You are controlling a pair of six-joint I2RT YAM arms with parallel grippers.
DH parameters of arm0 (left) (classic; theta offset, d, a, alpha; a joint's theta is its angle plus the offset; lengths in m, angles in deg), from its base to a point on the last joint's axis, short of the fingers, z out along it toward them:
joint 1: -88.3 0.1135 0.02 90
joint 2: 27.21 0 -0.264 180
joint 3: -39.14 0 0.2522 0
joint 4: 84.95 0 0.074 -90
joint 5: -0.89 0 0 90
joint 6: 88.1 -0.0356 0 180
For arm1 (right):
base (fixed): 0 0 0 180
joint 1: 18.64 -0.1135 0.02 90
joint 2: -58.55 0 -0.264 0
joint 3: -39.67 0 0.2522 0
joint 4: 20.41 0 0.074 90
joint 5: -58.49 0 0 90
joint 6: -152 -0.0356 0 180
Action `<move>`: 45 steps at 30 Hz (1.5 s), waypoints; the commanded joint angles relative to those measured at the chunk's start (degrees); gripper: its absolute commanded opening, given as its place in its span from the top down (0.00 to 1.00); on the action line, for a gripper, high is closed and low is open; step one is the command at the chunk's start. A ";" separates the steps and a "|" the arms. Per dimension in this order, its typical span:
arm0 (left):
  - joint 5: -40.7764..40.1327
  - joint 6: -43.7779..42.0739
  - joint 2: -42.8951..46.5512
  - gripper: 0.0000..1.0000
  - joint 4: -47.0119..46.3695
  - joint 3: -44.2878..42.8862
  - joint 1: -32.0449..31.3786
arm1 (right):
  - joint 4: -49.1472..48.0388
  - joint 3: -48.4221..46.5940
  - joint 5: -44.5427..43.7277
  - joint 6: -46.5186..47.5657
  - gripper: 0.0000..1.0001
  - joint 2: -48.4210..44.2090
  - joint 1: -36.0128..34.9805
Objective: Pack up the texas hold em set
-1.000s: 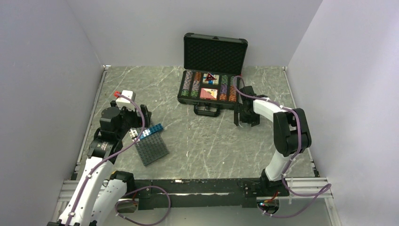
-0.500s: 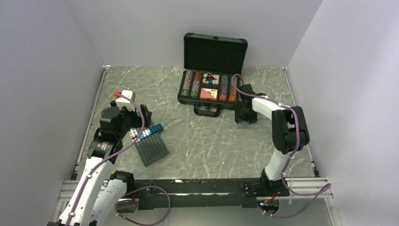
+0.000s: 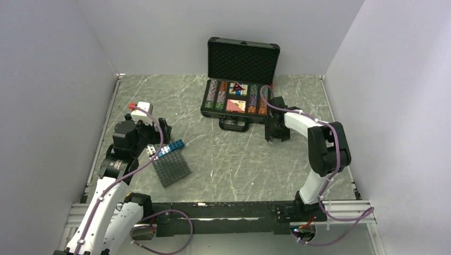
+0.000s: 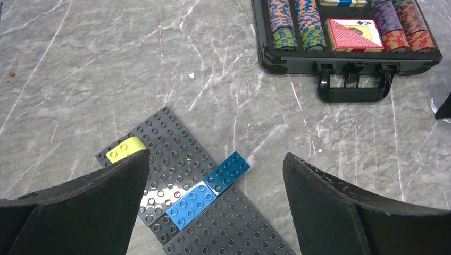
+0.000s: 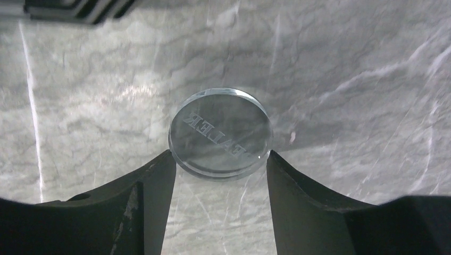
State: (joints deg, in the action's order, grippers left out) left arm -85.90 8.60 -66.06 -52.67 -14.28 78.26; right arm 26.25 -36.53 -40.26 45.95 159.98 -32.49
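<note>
– Worktop [image 3: 228, 159] first: what is the biggest thing on it?
– The black case [image 3: 234, 113], at twelve o'clock in the overhead view, with its lid [image 3: 243, 57] standing up and foam showing. Inside lie chip rows [image 4: 298, 24] and a red card deck [image 4: 353, 34]. The handle [image 4: 351, 91] points to six o'clock.
– And the grey studded plate [image 3: 171, 167]?
– At eight o'clock, well apart from the case, with blue bricks [image 4: 194, 199] on it. It is no part of the set. The left gripper [image 4: 215, 159] hovers over it, fingers spread wide with nothing between them.
– So the work is on the other side?
– Yes. The right gripper [image 3: 277, 135] is just off the case's near right corner, at about four o'clock from the chips. Its fingers [image 5: 149, 191] are pinching the clear disc [image 5: 220, 133] by the rim, one on each side.
– Is the disc off the worktop?
– I cannot tell for certain. The wrist view shows a shadow beneath it, but I judge it not yet lifted.
– Which step, then?
– Picking up a loose piece for the case, I'd say. The next move calls for enough height to clear the case wall, a short travel toward ten o'clock, and a release over a free slot. The disc looks smooth and is held only at its edge, so a slow motion matters. The lid is not yet shut.
</note>
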 commanded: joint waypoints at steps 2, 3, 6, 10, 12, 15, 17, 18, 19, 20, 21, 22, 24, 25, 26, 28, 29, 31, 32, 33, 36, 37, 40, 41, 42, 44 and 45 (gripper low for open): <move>0.47 0.24 0.36 0.01 -0.54 -2.26 0.26 | 2.38 2.51 -1.02 -3.02 0.70 -7.32 -2.87; 0.42 0.24 0.44 0.01 -0.57 -2.19 0.24 | 2.34 2.73 -0.88 -3.58 0.70 -8.33 -3.64; 0.57 0.33 0.36 0.01 -0.49 -2.18 0.24 | 3.20 1.66 -0.64 -4.56 0.71 -10.39 -5.46; 1.14 0.49 0.19 0.01 -0.62 -2.25 0.28 | 4.21 -3.19 0.32 -4.96 0.71 -10.39 -9.00; 1.26 0.49 0.25 0.01 -0.79 -2.15 0.24 | 4.52 -6.43 0.47 -4.67 0.71 -9.17 -10.67; 1.01 0.43 -0.05 0.01 -0.85 -2.08 0.29 | 4.09 -11.38 0.59 -4.15 0.71 -6.58 -11.86; 0.75 0.49 -0.22 0.01 -0.92 -1.90 0.26 | 3.32 -13.48 0.79 -3.65 0.72 -5.08 -12.04; 0.73 0.51 -0.52 0.01 -1.05 -1.79 0.23 | 2.97 -15.18 0.97 -3.46 0.72 -4.17 -12.03; 0.87 0.49 -0.73 0.01 -0.99 -1.80 0.28 | 2.76 -16.55 1.01 -3.17 0.72 -3.38 -12.08; 0.92 0.54 -0.90 0.01 -1.00 -1.89 0.23 | 2.70 -17.90 1.07 -2.91 0.72 -2.32 -12.08; 0.80 0.51 -1.02 0.01 -0.89 -1.95 0.20 | 2.63 -19.33 1.22 -2.59 0.72 -1.47 -12.08; 0.63 0.43 -1.12 0.01 -0.80 -2.14 0.27 | 2.61 -20.70 1.46 -2.32 0.72 -0.56 -12.18; 0.38 0.31 -1.01 0.01 -0.65 -2.26 0.21 | 2.29 -23.61 1.99 -1.79 0.73 1.30 -12.17; 0.28 0.25 -0.90 0.01 -0.63 -2.19 0.25 | 1.99 -25.15 2.13 -1.52 0.73 2.30 -12.24; 0.28 0.24 -0.74 0.01 -0.75 -2.13 0.23 | 1.79 -26.68 2.05 -1.26 0.73 3.43 -12.25; 0.45 0.31 -0.34 0.01 -0.94 -2.01 0.21 | 1.89 -30.06 1.67 -0.84 0.73 5.82 -12.25; 0.75 0.40 -0.35 0.01 -0.99 -2.00 0.26 | 1.93 -31.67 1.52 -0.68 0.73 7.01 -12.32; 1.27 0.50 -0.56 0.01 -1.08 -2.15 0.21 | 1.58 -34.42 1.64 -0.40 0.73 9.38 -12.34; 1.59 0.51 -0.72 0.01 -1.00 -2.27 0.22 | 1.62 -35.78 1.81 -0.24 0.73 10.60 -12.34; 1.81 0.58 -0.85 0.01 -1.03 -2.34 0.20 | 1.90 -37.24 1.70 -0.15 0.73 11.96 -12.35; 2.03 0.68 -0.83 0.01 -0.86 -2.36 0.27 | 2.27 -41.12 1.49 0.10 0.73 15.81 -12.39; 2.07 0.68 -0.73 0.01 -1.03 -2.33 0.24 | 2.30 -42.33 1.66 0.06 0.73 16.73 -12.43; 2.07 0.62 -0.61 0.01 -1.02 -2.22 0.21 | 2.75 -43.80 2.90 -0.52 0.73 18.92 -12.64; 2.02 0.60 -0.61 0.01 -1.03 -2.34 0.24 | 2.51 -43.80 3.33 -0.55 0.73 19.38 -12.82; 2.03 0.60 -0.68 0.01 -1.00 -2.33 0.25 | 2.36 -43.93 3.54 -0.56 0.73 19.89 -13.05; 2.02 0.60 -0.62 0.01 -0.95 -2.34 0.28 | 2.65 -44.82 3.26 -0.48 0.73 21.34 -13.43; 2.07 0.60 -0.66 0.01 -0.99 -2.35 0.29 | 2.96 -45.28 3.07 -0.51 0.73 22.01 -13.55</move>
State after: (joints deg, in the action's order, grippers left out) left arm -84.81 8.67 -67.11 -52.67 -14.28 78.26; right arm 29.77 -77.77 -37.49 45.12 180.39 -45.21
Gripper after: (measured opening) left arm 0.994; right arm 0.626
